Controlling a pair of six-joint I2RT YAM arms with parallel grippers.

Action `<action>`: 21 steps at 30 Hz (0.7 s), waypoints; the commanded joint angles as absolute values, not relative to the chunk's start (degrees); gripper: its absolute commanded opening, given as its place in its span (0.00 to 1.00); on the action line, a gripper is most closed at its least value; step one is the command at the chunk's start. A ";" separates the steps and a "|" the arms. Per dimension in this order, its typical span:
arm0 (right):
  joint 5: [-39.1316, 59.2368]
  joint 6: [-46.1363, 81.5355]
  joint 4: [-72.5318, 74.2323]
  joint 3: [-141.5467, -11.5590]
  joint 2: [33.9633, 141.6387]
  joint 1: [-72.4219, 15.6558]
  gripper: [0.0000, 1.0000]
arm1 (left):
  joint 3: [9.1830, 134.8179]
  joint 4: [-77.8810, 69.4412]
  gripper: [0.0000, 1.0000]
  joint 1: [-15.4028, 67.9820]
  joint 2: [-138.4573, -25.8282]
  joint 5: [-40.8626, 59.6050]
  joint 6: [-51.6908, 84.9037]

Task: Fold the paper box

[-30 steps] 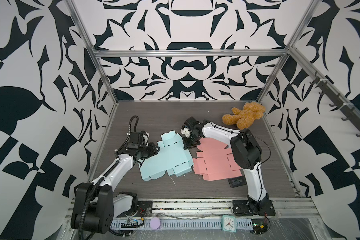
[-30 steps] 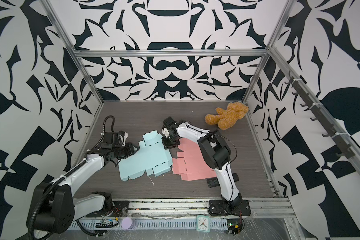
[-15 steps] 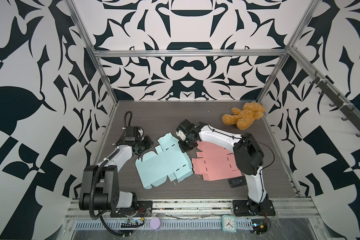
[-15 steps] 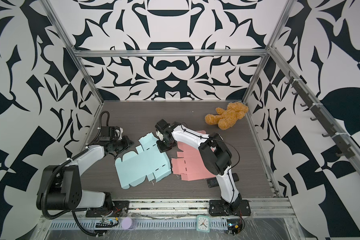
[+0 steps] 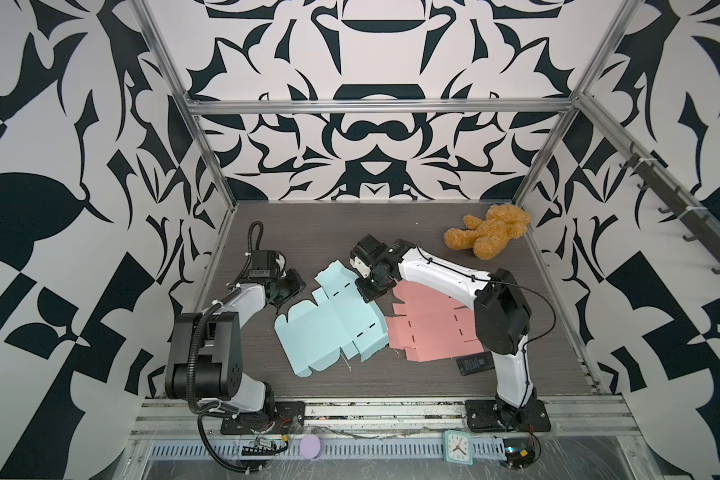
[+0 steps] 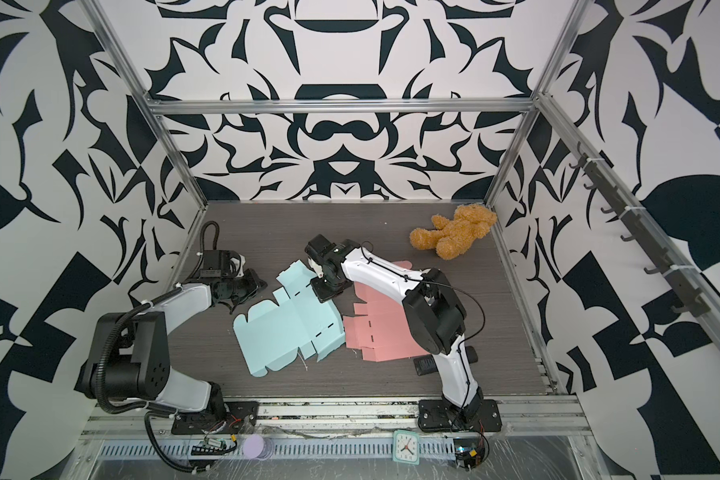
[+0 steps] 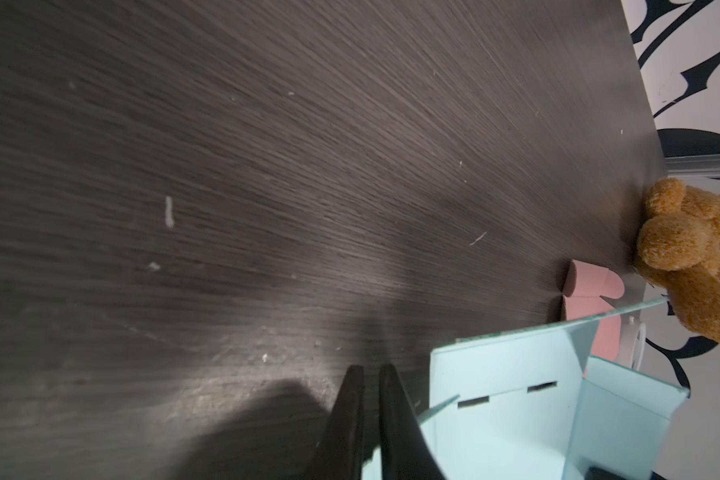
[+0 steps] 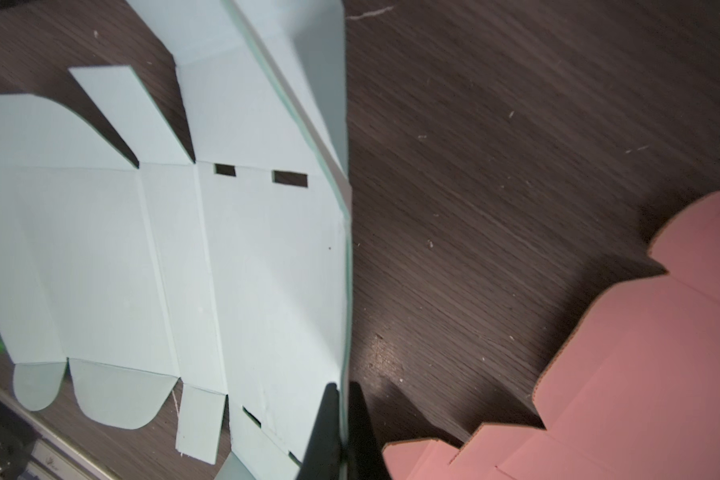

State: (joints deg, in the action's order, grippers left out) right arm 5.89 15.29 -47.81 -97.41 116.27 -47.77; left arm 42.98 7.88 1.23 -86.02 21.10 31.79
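Shows the blue sheet (image 5: 333, 328) shifted a little and turned within the last second, with the right tool (image 8: 344, 388) gone along and the left arm drawn back off it. Finds the right tool clenched on the sheet's long edge, that side raised off the table. Puts the left tool (image 7: 371, 372) just beside a lifted flap, nearly clenched with a slim gap left; cannot tell whether any card is nipped there. Leaves the sheet between the two tools, mostly flat, slots and rounded tabs all on show. Counts little as done, by the look of it: one end bent up at the right tool, nothing tucked or locked. Leaves nearly the whole fold ahead: walls up, flaps in, lid shut. Places the pink sheet (image 5: 433, 332) flat under the right arm, right of the tool and just beside the blue one, and the bear (image 5: 487, 232) well beyond the tool, neither in play.
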 commanded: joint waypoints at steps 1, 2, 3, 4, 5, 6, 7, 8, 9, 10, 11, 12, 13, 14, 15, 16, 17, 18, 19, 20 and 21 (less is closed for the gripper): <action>3.87 13.97 -50.31 -99.36 112.85 -48.42 0.05 | 44.54 7.55 0.13 1.72 -86.49 23.88 30.43; 3.69 13.89 -50.36 -99.50 112.77 -48.53 0.05 | 44.58 7.79 0.13 2.05 -86.48 23.91 30.17; 3.61 13.77 -50.53 -99.67 112.72 -48.73 0.05 | 44.56 7.99 0.13 2.26 -86.48 24.01 30.06; 3.45 13.63 -50.63 -99.84 112.67 -48.91 0.05 | 44.48 8.07 0.13 2.50 -86.51 24.16 29.97; 3.28 13.54 -50.77 -100.01 112.52 -49.02 0.05 | 44.33 8.17 0.13 2.61 -86.48 24.17 29.91; 3.08 13.51 -50.87 -100.22 112.37 -49.16 0.05 | 44.13 8.26 0.13 2.64 -86.45 24.17 29.75; 2.86 13.40 -50.90 -100.37 112.25 -49.24 0.05 | 43.87 8.35 0.13 2.64 -86.28 24.09 29.72; 2.55 13.28 -51.02 -100.45 112.17 -49.46 0.05 | 43.58 8.35 0.13 2.68 -86.12 24.08 29.56; 2.39 13.18 -51.11 -100.46 112.07 -49.51 0.05 | 43.36 8.42 0.13 2.72 -85.84 24.16 29.55; 2.33 13.14 -51.15 -100.51 112.06 -49.63 0.05 | 43.16 8.53 0.13 2.87 -85.64 24.18 29.40; 2.29 13.04 -51.17 -100.67 112.06 -49.68 0.05 | 43.07 8.76 0.13 3.04 -85.46 24.04 29.31; 2.29 13.03 -51.20 -100.72 112.06 -49.77 0.05 | 42.86 8.95 0.13 3.20 -85.28 24.05 29.12; 2.27 13.08 -51.20 -100.77 112.06 -49.89 0.05 | 42.69 9.13 0.13 3.40 -85.05 24.07 28.96; 2.11 13.10 -51.16 -100.98 112.06 -49.92 0.05 | 42.42 9.27 0.13 3.49 -84.92 24.08 28.93; 2.03 13.10 -51.21 -101.07 112.06 -49.90 0.05 | 42.23 9.40 0.13 3.53 -84.73 23.95 28.83; 1.87 13.09 -51.17 -101.07 112.00 -49.93 0.05 | 41.92 9.40 0.13 3.54 -84.60 23.93 28.78; 1.75 13.09 -51.23 -101.17 111.98 -49.95 0.04 | 41.59 9.40 0.12 3.56 -84.52 23.90 28.78; 1.67 13.01 -51.15 -101.16 111.97 -49.94 0.04 | 41.36 9.40 0.12 3.55 -84.38 23.84 28.74; 1.59 12.93 -51.09 -101.29 111.89 -49.99 0.04 | 41.07 9.40 0.12 3.65 -84.26 23.91 28.77; 1.58 12.85 -51.07 -101.36 111.98 -49.97 0.04 | 40.96 9.40 0.11 3.77 -84.05 23.93 28.74; 1.58 12.75 -51.06 -101.47 111.99 -49.98 0.04 | 40.70 9.40 0.11 3.86 -83.94 23.95 28.74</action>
State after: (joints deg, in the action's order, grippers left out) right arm 2.76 13.39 -50.15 -99.29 114.48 -49.65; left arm 42.00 8.58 3.55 -85.38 23.35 29.50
